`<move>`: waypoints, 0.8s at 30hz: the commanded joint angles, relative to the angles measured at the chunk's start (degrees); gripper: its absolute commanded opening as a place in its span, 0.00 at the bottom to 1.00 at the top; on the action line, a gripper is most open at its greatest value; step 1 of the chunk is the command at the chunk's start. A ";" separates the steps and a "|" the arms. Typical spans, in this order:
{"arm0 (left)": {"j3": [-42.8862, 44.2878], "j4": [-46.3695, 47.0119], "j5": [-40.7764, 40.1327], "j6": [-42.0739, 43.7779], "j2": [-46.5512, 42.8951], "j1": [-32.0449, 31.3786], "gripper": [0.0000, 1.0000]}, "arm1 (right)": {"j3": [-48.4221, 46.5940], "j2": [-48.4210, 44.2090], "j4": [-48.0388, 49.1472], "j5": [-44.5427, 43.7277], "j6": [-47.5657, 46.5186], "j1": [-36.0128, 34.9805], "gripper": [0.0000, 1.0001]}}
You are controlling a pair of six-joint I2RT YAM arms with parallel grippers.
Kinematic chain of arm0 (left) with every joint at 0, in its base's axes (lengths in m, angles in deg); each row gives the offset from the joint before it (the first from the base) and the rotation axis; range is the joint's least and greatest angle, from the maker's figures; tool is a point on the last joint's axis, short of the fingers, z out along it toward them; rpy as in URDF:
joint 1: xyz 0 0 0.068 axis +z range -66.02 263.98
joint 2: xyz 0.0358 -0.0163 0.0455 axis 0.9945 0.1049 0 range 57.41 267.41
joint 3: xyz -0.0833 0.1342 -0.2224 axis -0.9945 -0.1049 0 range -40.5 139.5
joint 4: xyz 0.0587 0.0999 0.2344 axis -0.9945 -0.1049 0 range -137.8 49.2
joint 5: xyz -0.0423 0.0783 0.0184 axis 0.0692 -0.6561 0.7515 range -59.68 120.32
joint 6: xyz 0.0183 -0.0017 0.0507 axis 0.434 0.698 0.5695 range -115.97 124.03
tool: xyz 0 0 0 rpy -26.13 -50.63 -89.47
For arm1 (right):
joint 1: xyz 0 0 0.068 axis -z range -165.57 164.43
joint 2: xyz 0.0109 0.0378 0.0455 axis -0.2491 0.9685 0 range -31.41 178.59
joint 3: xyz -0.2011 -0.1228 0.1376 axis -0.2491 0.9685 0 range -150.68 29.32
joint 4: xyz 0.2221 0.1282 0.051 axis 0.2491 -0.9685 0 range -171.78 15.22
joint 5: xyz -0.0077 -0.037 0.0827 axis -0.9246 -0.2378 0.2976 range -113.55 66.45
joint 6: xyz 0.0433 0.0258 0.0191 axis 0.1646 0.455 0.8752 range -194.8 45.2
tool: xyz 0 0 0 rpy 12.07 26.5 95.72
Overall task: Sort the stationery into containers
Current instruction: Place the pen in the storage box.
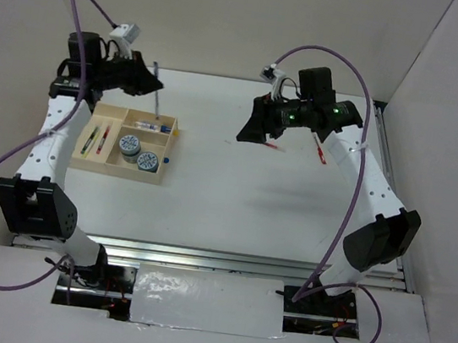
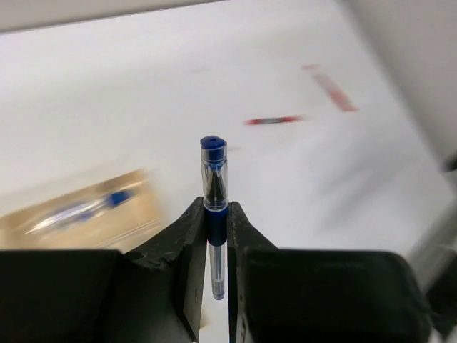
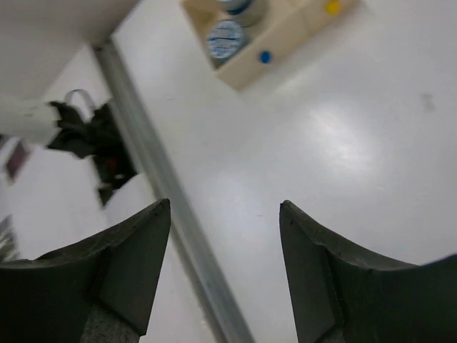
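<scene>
My left gripper is shut on a blue-capped clear pen, held upright above the back edge of the tan divided tray. The left wrist view shows the pen clamped between the fingertips, with the gripper closed tight. The tray holds two blue-white tape rolls, a green-yellow pen, a red pen and a blue pen. My right gripper is open and empty, above the table middle. Two red pens lie on the table near it.
White walls enclose the table on three sides. A metal rail runs along the near edge. The right wrist view shows the tray corner with a tape roll. Both red pens show blurred in the left wrist view.
</scene>
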 commanded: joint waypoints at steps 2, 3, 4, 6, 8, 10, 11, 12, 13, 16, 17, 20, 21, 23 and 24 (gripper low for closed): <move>6.51 -27.61 -16.04 28.07 5.69 8.97 0.00 | -0.22 2.65 -3.03 -15.44 -7.93 0.46 0.68; 10.01 -31.46 -20.42 29.60 9.53 11.16 0.02 | -0.74 4.49 -3.55 -17.91 -8.82 0.28 0.67; 12.30 -33.68 -21.85 32.22 11.83 12.23 0.04 | -1.09 5.37 -3.91 -22.02 -9.44 -0.07 0.67; 17.85 -38.43 -23.97 33.39 17.70 15.57 0.09 | -2.85 8.88 -5.05 -24.95 -11.20 -0.07 0.66; 20.57 -39.50 -24.59 33.83 20.54 18.29 0.11 | -3.99 11.00 -5.14 -29.17 -11.99 0.10 0.65; 21.29 -39.76 -26.16 34.27 23.80 19.18 0.11 | -4.00 13.81 -3.92 -33.29 -12.26 0.37 0.63; 20.86 -39.24 -27.13 34.27 24.33 19.18 0.11 | -3.82 14.52 -2.78 -34.36 -12.61 0.54 0.62; 20.59 -38.19 -27.84 34.44 25.55 19.01 0.11 | -3.91 16.09 -2.33 -35.41 -13.04 0.81 0.62; 20.33 -37.83 -28.89 34.79 25.91 18.83 0.11 | -3.91 17.15 -1.80 -36.38 -13.40 0.98 0.61; 18.83 -35.99 -31.35 34.71 27.41 18.22 0.11 | -5.75 21.11 -1.45 -38.32 -15.15 1.86 0.60; 17.87 -35.55 -32.32 34.71 27.76 17.87 0.12 | -7.24 23.20 -1.45 -39.02 -15.59 2.47 0.60; 16.90 -35.11 -32.77 34.97 29.60 17.69 0.14 | -11.02 26.55 -1.71 -39.55 -17.26 3.53 0.59; 16.90 -35.11 -32.68 35.06 30.48 17.77 0.15 | -12.16 28.91 -1.97 -39.73 -18.14 4.32 0.59; 16.81 -35.19 -32.24 35.24 31.45 18.04 0.18 | -14.89 32.00 -2.50 -39.99 -19.11 5.02 0.58; 16.81 -35.11 -31.98 35.32 31.71 18.13 0.19 | -15.68 32.80 -2.42 -39.91 -19.98 5.81 0.58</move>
